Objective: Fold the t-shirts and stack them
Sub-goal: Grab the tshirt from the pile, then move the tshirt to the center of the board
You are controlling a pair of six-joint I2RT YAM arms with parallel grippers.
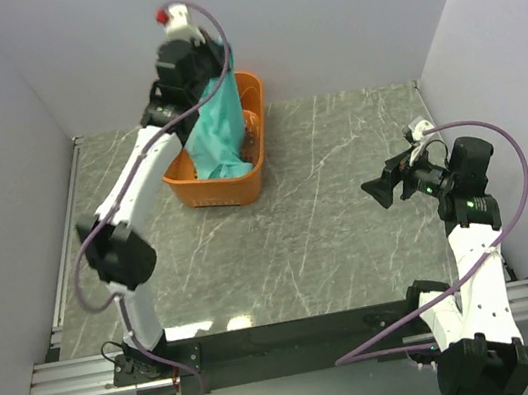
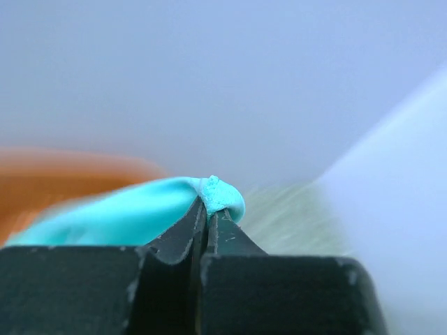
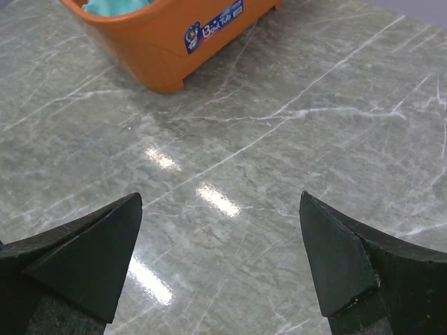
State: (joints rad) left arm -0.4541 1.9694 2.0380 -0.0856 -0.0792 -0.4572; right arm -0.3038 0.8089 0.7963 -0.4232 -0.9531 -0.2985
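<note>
The teal short-sleeved cotton t-shirt (image 1: pixel 212 130) is hanging in a long drape above the orange plastic basket (image 1: pixel 218 193), with its lower end trailing down inside the basket. Your left arm's fingers (image 2: pixel 187 234) are pinching a small fold of the teal cloth at the top of that drape. They are pressed together on it, high over the basket's back rim. Your right arm's fingers (image 3: pixel 91 255) are standing spread wide with nothing between them. They are hovering over the grey marbled surface (image 1: pixel 338 155), well apart from the basket on its right in the overhead view, and pointing towards it.
</note>
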